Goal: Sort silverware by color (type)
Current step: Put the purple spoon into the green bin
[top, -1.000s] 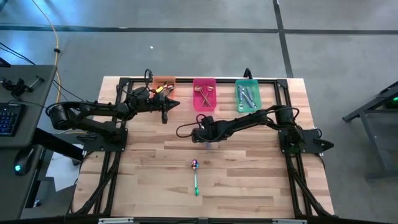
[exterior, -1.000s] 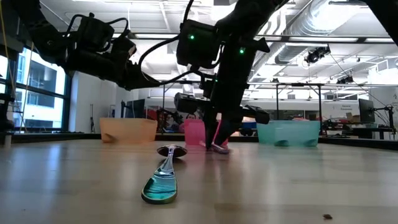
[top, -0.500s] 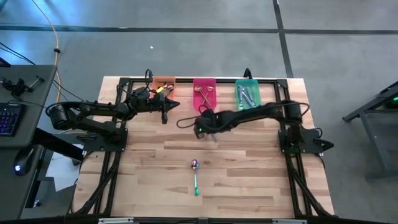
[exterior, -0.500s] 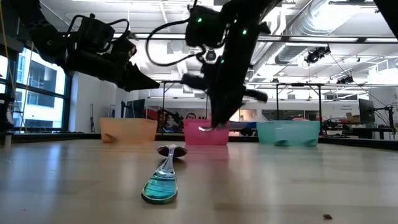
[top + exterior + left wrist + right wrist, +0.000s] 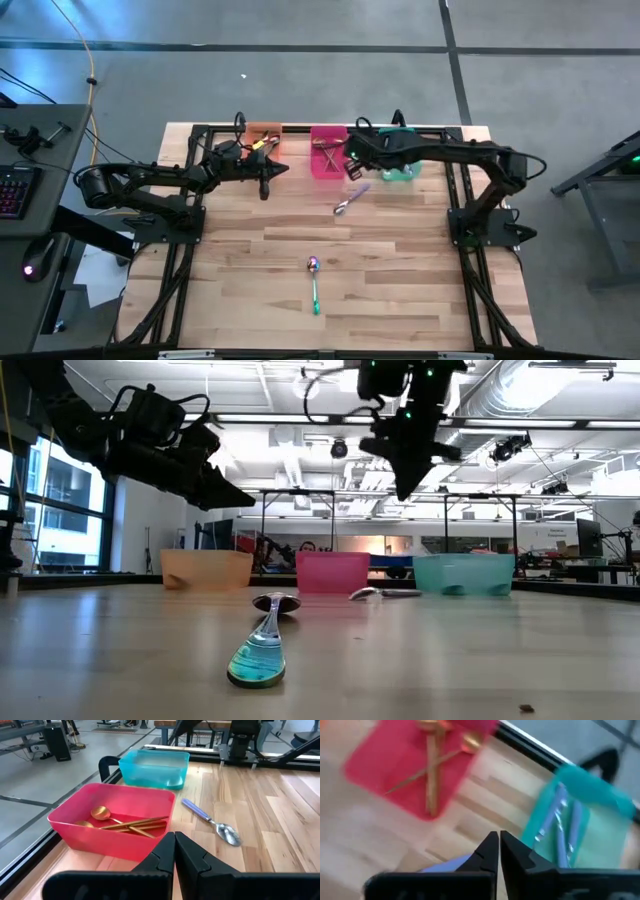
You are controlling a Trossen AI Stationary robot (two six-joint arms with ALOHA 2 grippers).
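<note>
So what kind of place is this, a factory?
More likely a robotics lab or workshop. The low view shows a big open hall with exposed ceiling ducts and other metal test frames, and beside the table sits a desk with a keyboard.

We saw even, bright overhead light with soft, faint shadows on the table point(image 5: 400, 290). Ceiling lamps point(image 5: 250, 435) glared in the low view, where the near spoon point(image 5: 260, 650) looked soft. Motion blur smeared the right wrist view.
</note>
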